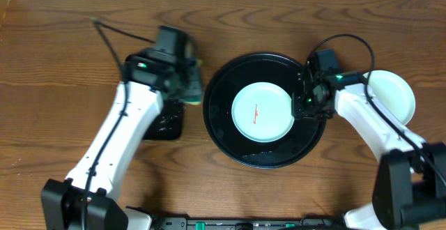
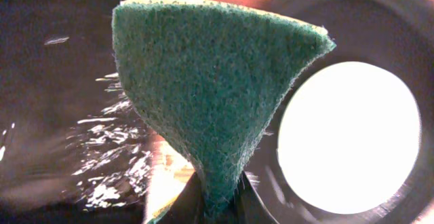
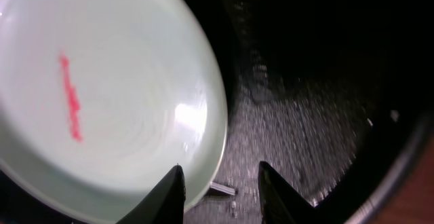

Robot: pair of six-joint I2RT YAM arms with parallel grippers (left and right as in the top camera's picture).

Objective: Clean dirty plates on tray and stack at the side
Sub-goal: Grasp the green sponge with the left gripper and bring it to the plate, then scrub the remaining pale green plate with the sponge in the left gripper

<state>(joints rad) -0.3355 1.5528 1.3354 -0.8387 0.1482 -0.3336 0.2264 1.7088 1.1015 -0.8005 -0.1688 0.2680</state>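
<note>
A pale mint-green plate [image 1: 261, 111] with a thin red streak lies in the large round black tray [image 1: 219, 118]. My right gripper [image 1: 301, 104] is open at the plate's right edge. In the right wrist view its fingers [image 3: 220, 190] straddle the rim of the plate [image 3: 102, 95], one finger over the plate and one over the wet tray floor [image 3: 319, 115]. My left gripper [image 1: 187, 83] hovers just left of the tray, shut on a green scouring sponge [image 2: 210, 95]. The plate [image 2: 349, 139] shows glaring white behind the sponge. Another pale plate [image 1: 396, 94] lies on the table right of the tray; how many are stacked there I cannot tell.
A smaller rectangular black tray [image 1: 167, 127] lies on the wooden table under my left arm. A black cable [image 1: 104, 35] loops from my left arm above the table. My right arm crosses over part of the plate at the side.
</note>
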